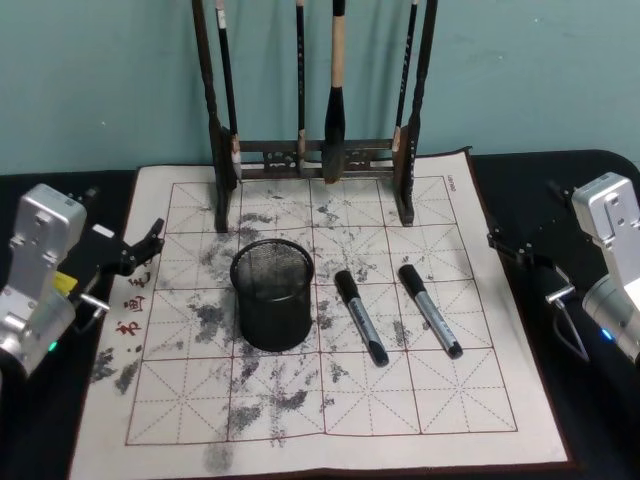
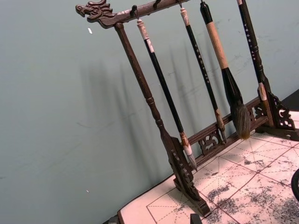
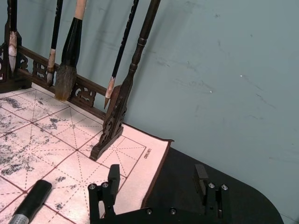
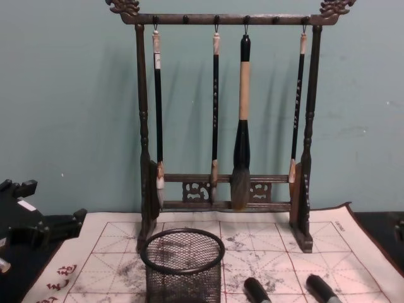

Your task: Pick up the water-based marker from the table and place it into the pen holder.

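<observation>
- On the felt mat [image 1: 330,420], right of its middle, two look-alike markers lie side by side and apart: the left marker [image 1: 360,317] and the right marker [image 1: 431,310]. I cannot tell which one is water-based.
- The pen holder [image 1: 272,295] stands upright just left of them, with nothing in it.
- Handling, by my read: light, stiff, smooth plastic, and round, so it may roll. Pinch it mid-barrel, across its width.
- The right gripper [image 3: 157,179] hovers over the black counter [image 1: 520,175], off the mat's right edge, spread wide.
- The left gripper [image 4: 50,203] sits off the mat's left edge, also spread.
- The mat is flat, soft and ink-blotched. A brush rack [image 1: 310,155] lines its far edge before a teal wall [image 1: 100,80].
</observation>
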